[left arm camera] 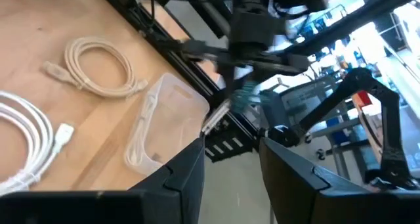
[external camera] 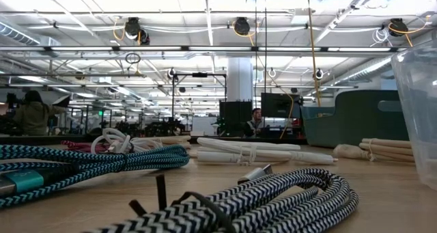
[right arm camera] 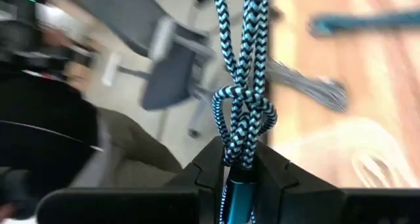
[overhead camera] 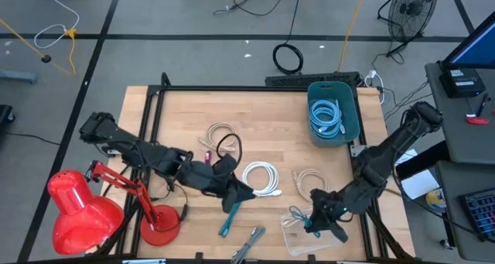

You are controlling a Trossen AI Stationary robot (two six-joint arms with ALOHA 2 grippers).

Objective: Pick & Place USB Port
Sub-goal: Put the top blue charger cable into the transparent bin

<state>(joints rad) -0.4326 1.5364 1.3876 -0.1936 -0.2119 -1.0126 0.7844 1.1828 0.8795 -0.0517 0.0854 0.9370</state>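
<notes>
Teal-and-black braided cable (right arm camera: 243,99) hangs pinched between the right gripper's (right arm camera: 240,175) fingers, near the table's front edge, above the clear plastic box (overhead camera: 298,234). The left gripper (left arm camera: 231,168) hovers mid-table with its fingers spread apart and nothing between them, near a white cable coil (overhead camera: 261,176) on the wooden table (overhead camera: 186,117).

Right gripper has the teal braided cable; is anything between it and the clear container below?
Nothing visible. The right gripper is shut on the teal braided cable, held over the clear container at the table's near edge. The left gripper waits at mid-table, apart from it.
</notes>
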